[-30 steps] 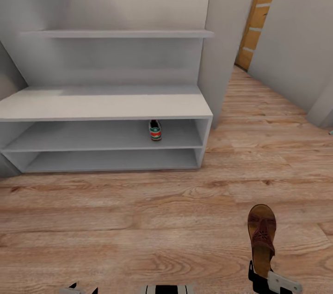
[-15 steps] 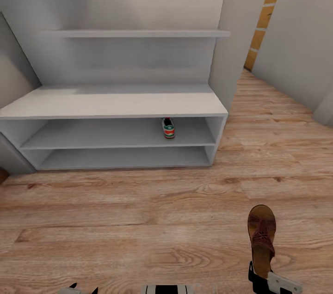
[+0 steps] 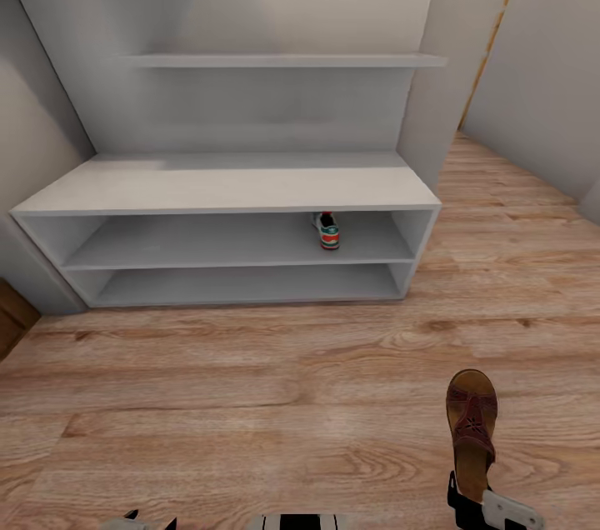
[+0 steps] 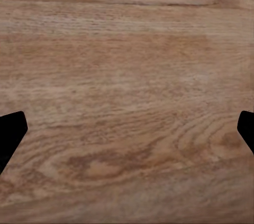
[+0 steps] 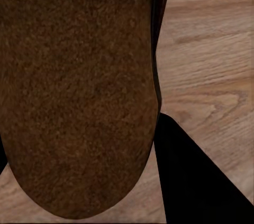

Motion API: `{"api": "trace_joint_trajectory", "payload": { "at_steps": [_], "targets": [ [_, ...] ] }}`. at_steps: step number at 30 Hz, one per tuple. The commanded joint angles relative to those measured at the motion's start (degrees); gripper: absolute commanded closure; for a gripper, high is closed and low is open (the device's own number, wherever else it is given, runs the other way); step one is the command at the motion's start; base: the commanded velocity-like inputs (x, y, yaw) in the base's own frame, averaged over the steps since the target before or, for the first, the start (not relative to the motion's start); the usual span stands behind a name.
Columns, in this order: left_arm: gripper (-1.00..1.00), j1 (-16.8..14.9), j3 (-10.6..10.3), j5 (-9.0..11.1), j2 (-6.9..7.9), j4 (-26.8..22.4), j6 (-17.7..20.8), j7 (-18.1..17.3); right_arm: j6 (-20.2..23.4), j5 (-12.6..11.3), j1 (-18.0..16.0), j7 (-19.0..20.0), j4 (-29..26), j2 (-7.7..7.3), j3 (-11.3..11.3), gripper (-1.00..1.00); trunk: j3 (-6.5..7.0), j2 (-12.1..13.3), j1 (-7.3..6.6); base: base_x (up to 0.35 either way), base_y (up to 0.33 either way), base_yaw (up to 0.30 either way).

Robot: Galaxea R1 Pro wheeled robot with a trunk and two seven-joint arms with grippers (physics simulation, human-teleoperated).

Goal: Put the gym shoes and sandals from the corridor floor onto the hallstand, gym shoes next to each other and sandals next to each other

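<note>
Clamped at the heel, my right gripper (image 3: 472, 505) holds a flat brown leather sandal (image 3: 472, 430); light, bendy, toe pointing toward the pale grey hallstand (image 3: 225, 190).

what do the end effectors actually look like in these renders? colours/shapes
Right end effector: black fingers with a pale grey, bolted block behind. Left end effector: two flat black angular fingertips at the frame edges. No cables or markings visible.

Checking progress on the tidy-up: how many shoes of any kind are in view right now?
2. One gym shoe stands on the upper open shelf of the hallstand, toward its right end. One sandal is held by the right gripper above the floor.
</note>
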Motion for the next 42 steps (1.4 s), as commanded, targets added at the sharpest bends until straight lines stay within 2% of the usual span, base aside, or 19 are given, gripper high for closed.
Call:
{"api": "trace_joint_trajectory", "payload": {
  "at_steps": [1, 34, 42],
  "targets": [
    [-1.00, -0.05, 0.10, 0.29, -0.01, 0.11, -0.04, -0.40, -0.08, 0.31, -0.02, -0.13, -0.03, 0.06, -0.17, 1.00, -0.04, -0.02, -0.01, 0.000, 0.306, 0.000],
    [-1.00, -0.02, 0.01, 0.23, -0.10, 0.19, -0.04, -0.38, -0.15, 0.31, -0.02, -0.13, -0.28, 0.11, -0.17, 1.00, -0.04, -0.02, -0.01, 0.000, 0.306, 0.000],
    [-1.00, -0.07, 0.01, 0.29, -0.10, 0.13, -0.04, -0.46, -0.17, 0.25, -0.02, -0.22, -0.62, 0.14, -0.17, 1.00, -0.04, -0.02, -0.01, 0.000, 0.306, 0.200]
  ]
}}
